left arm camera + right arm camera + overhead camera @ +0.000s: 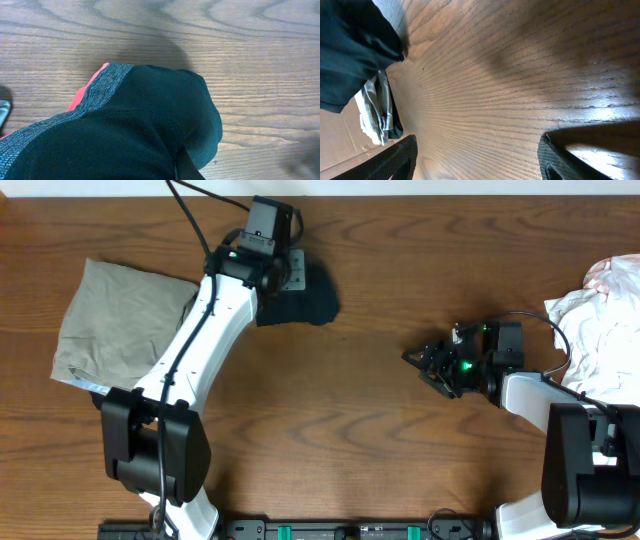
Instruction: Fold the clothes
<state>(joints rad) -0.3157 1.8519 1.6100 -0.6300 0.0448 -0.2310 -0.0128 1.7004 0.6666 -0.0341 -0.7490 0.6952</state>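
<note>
1. Your left tool (287,277) is at the dark garment (312,300), which hangs from it above the far side of the worktop (380,450), left of centre. The cloth covers the fingers in the left wrist view, but they are closed on it.
2. Your right tool (475,160) hangs low over bare wood, fingers spread wide with nothing between them, well apart from the garment.
3. Judging by how it hangs, the garment needs spreading flat first. Keep hold of the cloth with the grey band (102,87) and red trim (80,97), bring the right tool to an opposite edge, and draw the cloth out evenly so no crease is trapped.
4. The wood looks smooth, so the fabric should slide; bring it low.
5. You have room in the middle. The grey cloth (110,320) lies folded at the left and a white pile (605,320) sits at the right; keep clear of both.
</note>
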